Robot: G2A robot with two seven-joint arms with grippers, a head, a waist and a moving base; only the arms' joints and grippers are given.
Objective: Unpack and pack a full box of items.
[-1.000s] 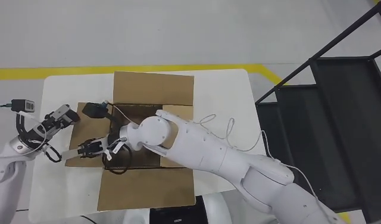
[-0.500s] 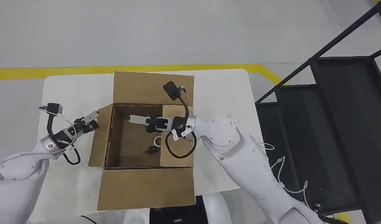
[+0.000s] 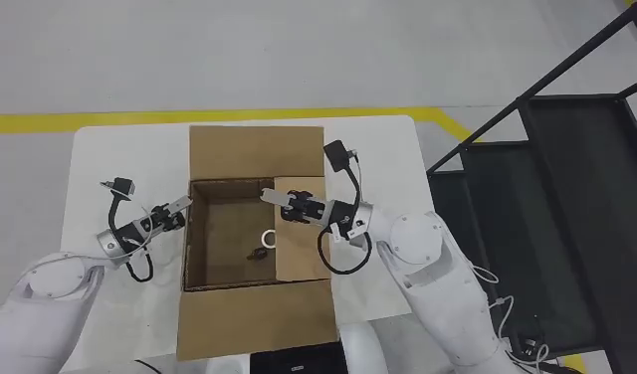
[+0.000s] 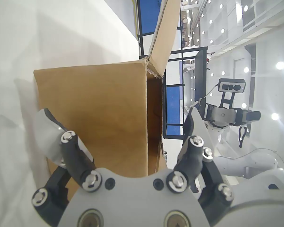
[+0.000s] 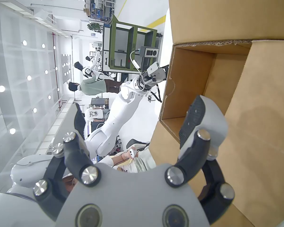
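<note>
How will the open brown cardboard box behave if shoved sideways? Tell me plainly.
The open brown cardboard box probably slides easily on the smooth white table. Inside I see only a small white ring and a small dark item, so it is likely light. Its raised flap should bend at the crease, not push stiffly.

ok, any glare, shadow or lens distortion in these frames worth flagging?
Top view: even light, no glare; the inside of the box sits in shade, so the white ring shows up but the dark item beside it barely stands out. Left wrist view: ceiling lights bloom into soft round spots. Right wrist view: the lights bloom too, and the wall shelving bows from the wide lens.
</note>
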